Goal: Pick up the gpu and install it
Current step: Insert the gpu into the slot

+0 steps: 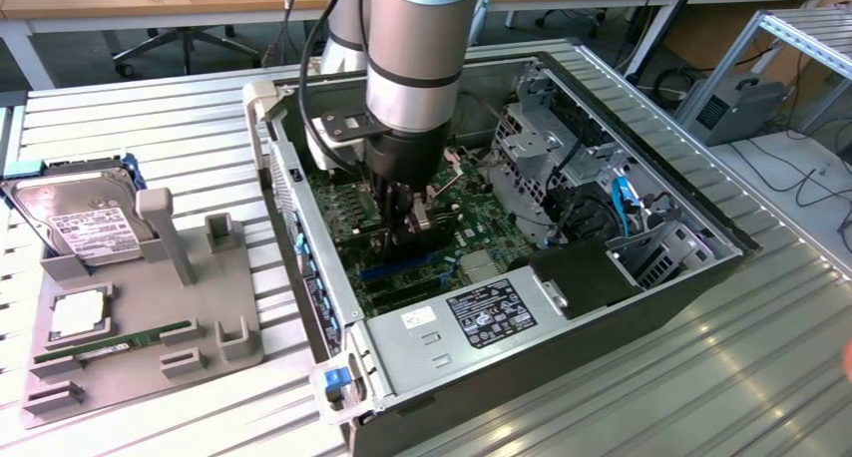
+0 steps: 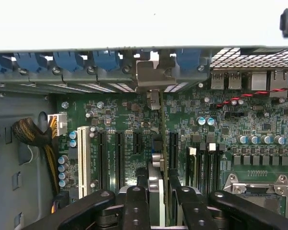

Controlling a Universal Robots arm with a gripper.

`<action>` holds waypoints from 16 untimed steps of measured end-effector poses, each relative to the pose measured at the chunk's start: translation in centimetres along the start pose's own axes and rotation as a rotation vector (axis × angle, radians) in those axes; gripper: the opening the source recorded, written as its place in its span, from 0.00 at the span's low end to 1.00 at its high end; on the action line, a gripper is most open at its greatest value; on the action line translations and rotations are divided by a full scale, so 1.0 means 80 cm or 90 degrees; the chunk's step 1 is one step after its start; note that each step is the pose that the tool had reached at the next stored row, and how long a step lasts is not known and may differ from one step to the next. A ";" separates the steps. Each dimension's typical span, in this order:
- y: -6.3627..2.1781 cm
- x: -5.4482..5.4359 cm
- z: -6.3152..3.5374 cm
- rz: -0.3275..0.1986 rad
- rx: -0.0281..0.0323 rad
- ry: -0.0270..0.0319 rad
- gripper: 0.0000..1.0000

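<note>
The gpu appears edge-on in the wrist view as a thin green board standing upright over the motherboard's expansion slots. Its silver end bracket sits against the case's rear slot openings. My gripper is shut on the card, one black finger on each side. In the exterior view, the gripper reaches straight down into the open computer case, with the gpu's dark block between its fingers just above the board. Whether the card's edge is seated in a slot cannot be told.
A grey holder tray on the exterior view's left carries a silver hard drive, a narrow RAM stick and a square chip. Inside the case, the drive cage and the power supply stand close to the arm.
</note>
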State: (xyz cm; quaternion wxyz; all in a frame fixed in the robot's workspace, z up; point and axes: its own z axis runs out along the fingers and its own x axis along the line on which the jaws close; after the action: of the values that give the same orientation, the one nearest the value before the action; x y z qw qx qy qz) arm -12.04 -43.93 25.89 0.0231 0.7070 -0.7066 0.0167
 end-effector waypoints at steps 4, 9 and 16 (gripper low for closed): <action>0.000 0.000 0.000 0.002 -0.0001 0.0000 0.27; 0.001 0.000 -0.004 0.003 0.0001 -0.0001 0.27; 0.002 0.001 -0.004 0.009 -0.0003 -0.0001 0.27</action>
State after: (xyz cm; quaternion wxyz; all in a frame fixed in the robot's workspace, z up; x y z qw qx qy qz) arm -12.23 -44.00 26.22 0.0231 0.7020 -0.7116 0.0166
